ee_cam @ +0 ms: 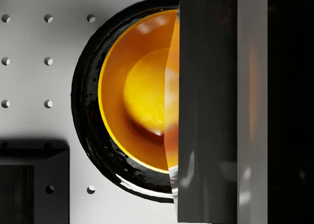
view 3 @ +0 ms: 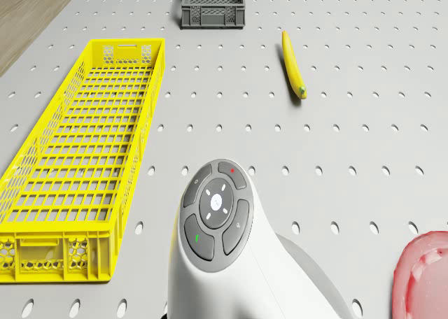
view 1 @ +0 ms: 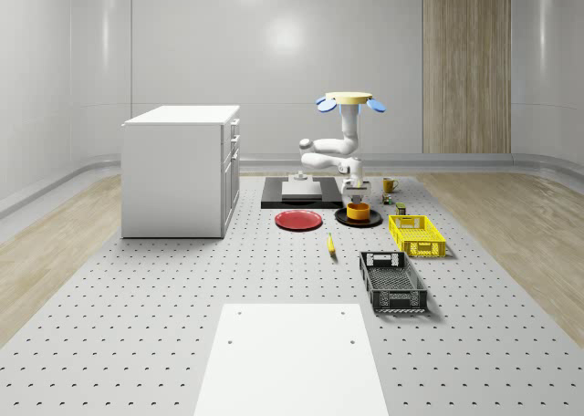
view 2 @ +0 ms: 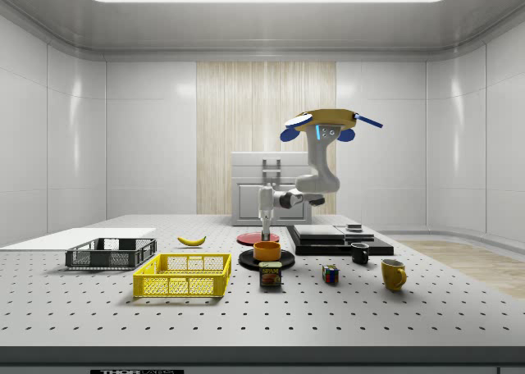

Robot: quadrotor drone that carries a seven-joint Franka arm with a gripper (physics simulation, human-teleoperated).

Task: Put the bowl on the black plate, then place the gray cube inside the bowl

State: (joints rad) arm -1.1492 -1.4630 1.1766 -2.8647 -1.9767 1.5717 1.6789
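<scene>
The bowl [ee_cam: 140,91] already sits on the black plate [ee_cam: 86,111], centred in it, so the first half of your task looks done; your pincer [view 1: 358,192] hangs straight above it, and in the wrist view a gray slab hides half the bowl; whether it is part of the pincer or something the fingers are clamped on I cannot tell. The arm reaches down from the drone [view 1: 350,99], which hovers over the far part of the worktop [view 1: 182,288], above the plate. Beside the plate lie the red plate [view 1: 298,220] and the yellow basket [view 1: 417,234]; a banana [view 1: 330,244] lies nearer.
</scene>
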